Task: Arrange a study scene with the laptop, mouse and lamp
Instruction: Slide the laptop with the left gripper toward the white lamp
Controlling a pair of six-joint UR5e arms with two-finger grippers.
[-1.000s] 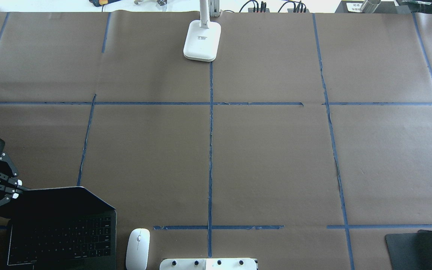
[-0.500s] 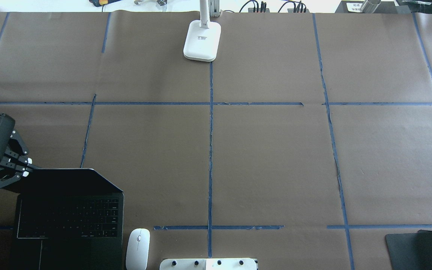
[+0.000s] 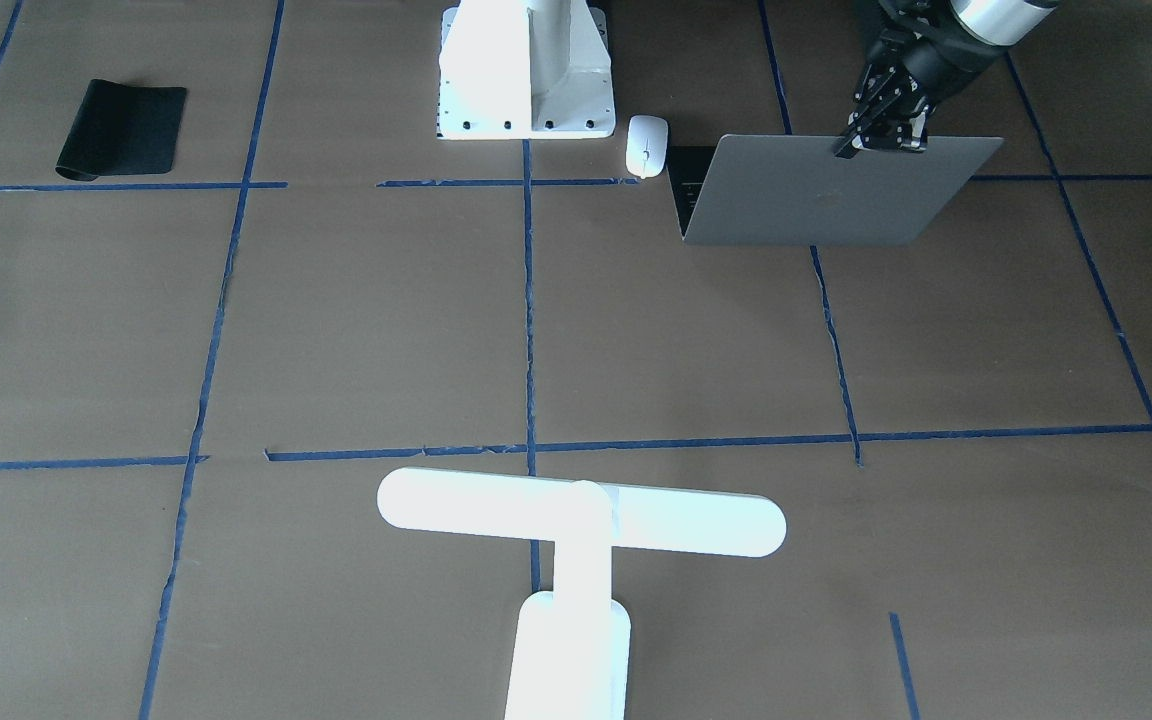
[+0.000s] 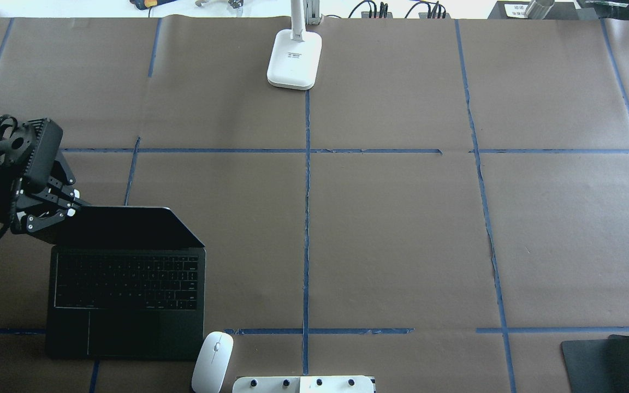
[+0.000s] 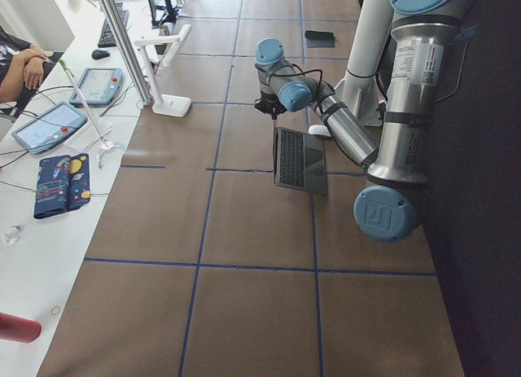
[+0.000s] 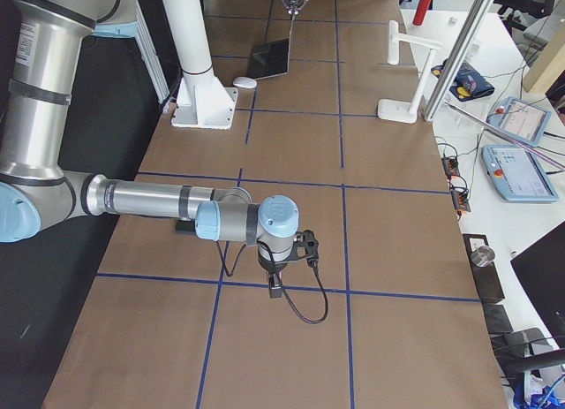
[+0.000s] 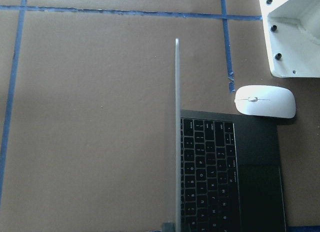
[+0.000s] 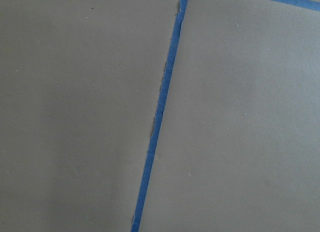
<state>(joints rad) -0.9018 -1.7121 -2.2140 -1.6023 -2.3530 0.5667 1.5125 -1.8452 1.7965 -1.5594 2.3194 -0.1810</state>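
Laptop (image 4: 126, 284) open on the brown-papered surface (image 4: 402, 245), near-left, lid's top edge pinched by left pincer (image 4: 71, 206). Lamp (image 3: 581, 520) far-centre. Mouse (image 4: 212, 363) just beside laptop's front corner. Right pincer (image 6: 274, 290): empty; whether open or closed, can't tell.

1. No word, brand name or number can be read anywhere in these views.
2. The laptop (image 3: 836, 190) carries a faint dark mark at the centre of its lid; its shape is unclear.
3. Its keys (image 7: 205, 167) bear pale legends, too small to read.
4. The lamp (image 4: 294, 71) has a small grey label (image 4: 294, 55) on its base, illegible.
5. A white card (image 4: 515, 9) beyond the table's far edge shows blurred print.
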